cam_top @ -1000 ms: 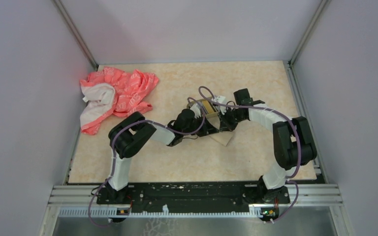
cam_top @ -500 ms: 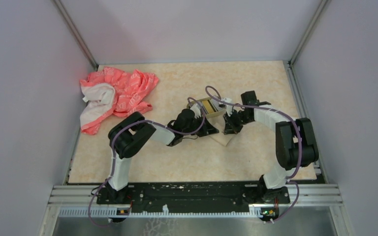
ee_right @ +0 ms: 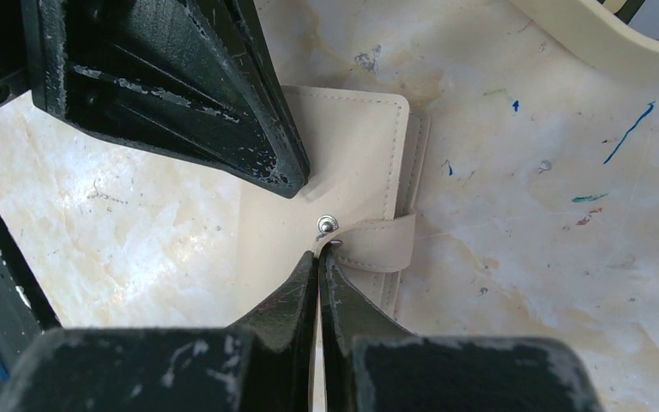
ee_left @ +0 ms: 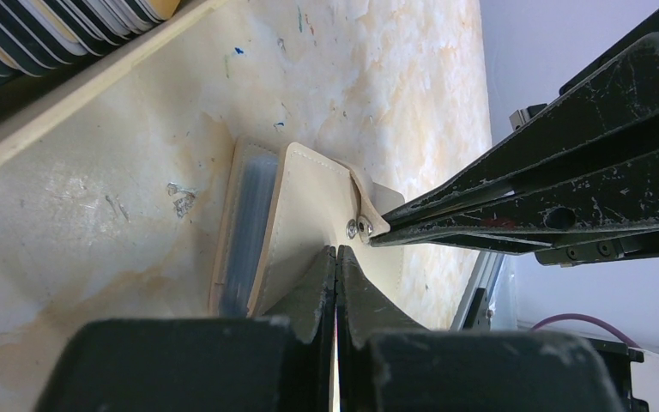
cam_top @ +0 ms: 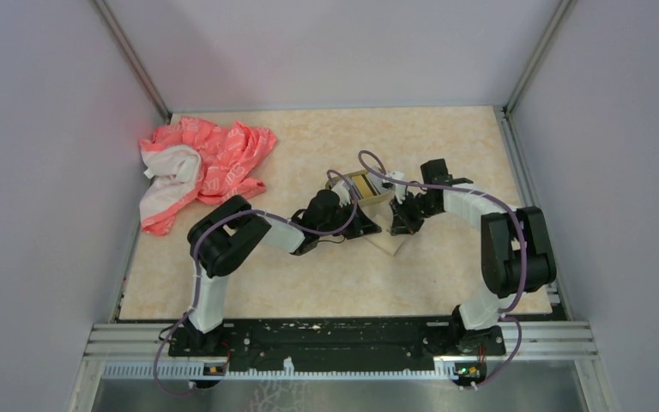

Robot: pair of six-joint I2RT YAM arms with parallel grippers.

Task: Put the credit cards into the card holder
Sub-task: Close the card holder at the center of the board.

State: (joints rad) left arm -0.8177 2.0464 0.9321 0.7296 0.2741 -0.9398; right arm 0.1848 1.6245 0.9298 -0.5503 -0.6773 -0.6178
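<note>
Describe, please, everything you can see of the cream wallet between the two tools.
The wallet is cream, leather-looking, with stitched edges, folded and lying flat on the table. A strap wraps round one edge to a metal snap; bluish layers show in its side. The shut left tool rests on its face; the shut right tool meets the strap's end.

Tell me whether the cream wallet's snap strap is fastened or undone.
Undone: on the wallet the stud shows bare, the strap lying beside it.

Fig.: pink-white cloth [cam_top: 204, 167], crumpled, at far-left corner of my beige marbled table [cam_top: 309, 283]; grey walls [cam_top: 43, 172] on 3 sides.
</note>
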